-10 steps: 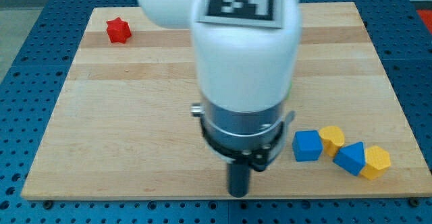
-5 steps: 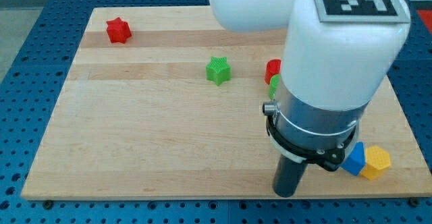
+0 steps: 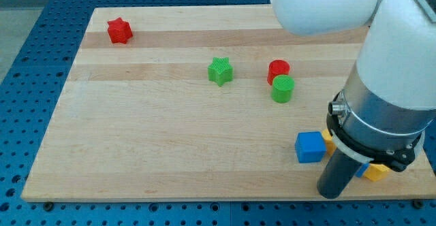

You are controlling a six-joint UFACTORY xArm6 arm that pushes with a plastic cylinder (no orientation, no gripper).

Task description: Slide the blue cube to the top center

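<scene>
Blue cube point(image 3: 310, 147) sat square-on, no long axis, just up-left of my tip point(image 3: 330, 195). That dark rod had no jaws to open or close, and touched nothing.

The arm point(image 3: 381, 56) comes in from the upper right, its big white body filling the far right of the view. Below it sits a grey collar with a black ring point(image 3: 371, 141), and the dark rod point(image 3: 337, 175) drops straight down from there. My tip point(image 3: 330, 195) sits low at the near right.

Yellow block point(image 3: 375, 172) mostly behind arm point(image 3: 381, 117)
</scene>
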